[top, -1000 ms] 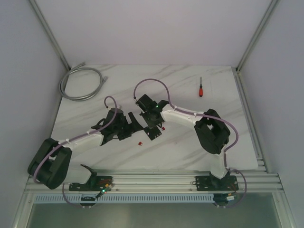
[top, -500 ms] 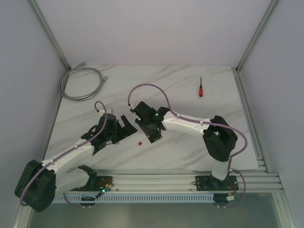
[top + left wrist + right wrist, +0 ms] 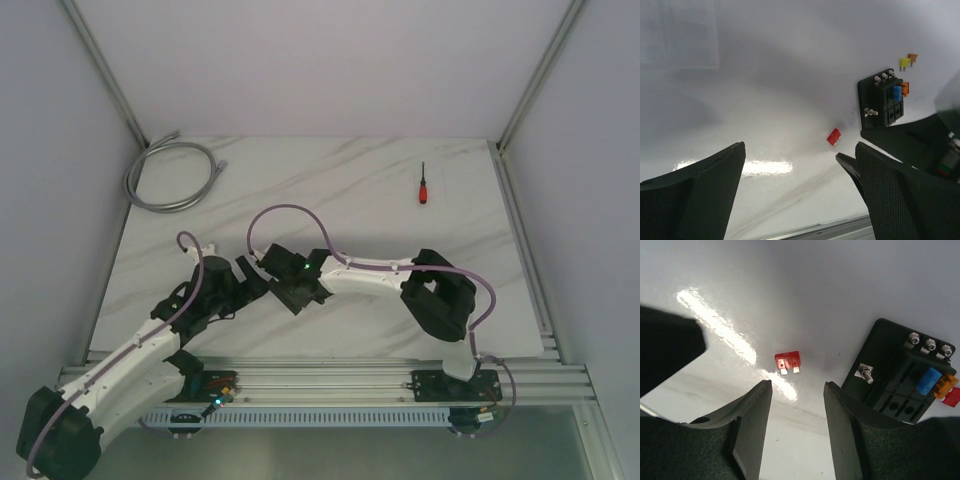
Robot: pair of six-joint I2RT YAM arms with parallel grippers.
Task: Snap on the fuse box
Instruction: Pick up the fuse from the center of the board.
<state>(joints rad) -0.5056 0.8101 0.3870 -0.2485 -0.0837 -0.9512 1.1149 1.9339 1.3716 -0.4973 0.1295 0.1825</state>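
Note:
The fuse box (image 3: 900, 385) is a flat black block lying on the white table, with a blue fuse (image 3: 928, 380) and an orange fuse (image 3: 945, 386) in its slots. It sits just right of my right gripper (image 3: 797, 386), which is open with nothing between its fingers. A loose red fuse (image 3: 788, 360) lies just ahead of those fingertips. In the left wrist view the fuse box (image 3: 882, 97) is ahead and to the right, apart from my open, empty left gripper (image 3: 800, 147). From above, the right gripper (image 3: 293, 292) covers most of the box, and the left gripper (image 3: 250, 272) is close on its left.
A yellow fuse (image 3: 904, 62) and an orange fuse (image 3: 912, 57) lie loose beyond the box. A red-handled screwdriver (image 3: 423, 185) lies at the back right and a grey coiled cable (image 3: 170, 175) at the back left. The metal rail (image 3: 320, 375) runs along the near edge.
My right gripper has moved left and toward the near edge, and its jaws have opened. My left arm has drawn back to the left and nearer the rail, still open.

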